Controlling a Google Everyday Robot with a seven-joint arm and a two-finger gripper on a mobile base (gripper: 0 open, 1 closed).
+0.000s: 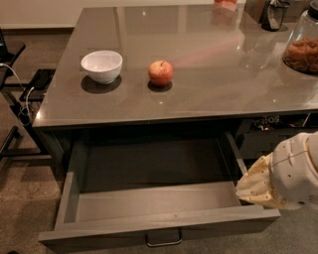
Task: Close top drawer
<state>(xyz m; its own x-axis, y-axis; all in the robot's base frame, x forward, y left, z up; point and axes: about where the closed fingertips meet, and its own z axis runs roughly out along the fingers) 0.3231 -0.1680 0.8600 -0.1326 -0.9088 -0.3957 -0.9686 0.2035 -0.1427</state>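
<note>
The gripper [254,184], closed, sits at four o'clock by the open top drawer's [104,235] right wall; an apple [160,73] lies at twelve.

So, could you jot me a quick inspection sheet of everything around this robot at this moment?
Surface: glossy grey tabletop, with reflections on it.
Job's things: top drawer pulled far out; nothing seen inside; metal loop handle centred on its front.
Clutter: white bowl and apple apart near the table's front; jar with brown contents at the right edge; dark object at the back.
Grippers: one gripper, pale, at the drawer's right front corner; contact unclear.
Cables: white cable on the far left.
Surroundings: brownish floor; dark stand on the left; another dark unit under the table on the right.
</note>
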